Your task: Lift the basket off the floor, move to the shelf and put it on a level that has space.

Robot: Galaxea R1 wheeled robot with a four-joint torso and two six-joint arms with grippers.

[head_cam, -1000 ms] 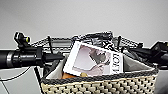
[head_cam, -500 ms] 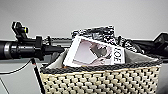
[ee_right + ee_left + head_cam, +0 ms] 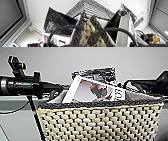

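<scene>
A: Where is the basket seen?

B: In the head view it is seen raised close before the camera, its cream chequered wall reaching from about 7 o'clock across to 4 o'clock, with the dark rim run level across the middle. A pale wall is seen behind it.

A: What is carried in it?

B: A white magazine is propped at a tilt above the rim, and a black printed bag is stood just behind it, toward 12 o'clock.

A: How is the basket placed relative to each pincer?

B: The basket is flanked by both arms. The left arm is brought in from 9 o'clock and ends at the basket's left end, just above the rim; the right arm is seen at 3 o'clock, at the right end. In the left wrist view a dark loop handle is arched right in front of the camera, beside the braided rim. In the right wrist view the other loop handle is seen equally close.

A: Are the pincers closed on the handles?

B: Yes, both are. The black wires of the shelf are seen in the left wrist view, beyond the basket.
</scene>
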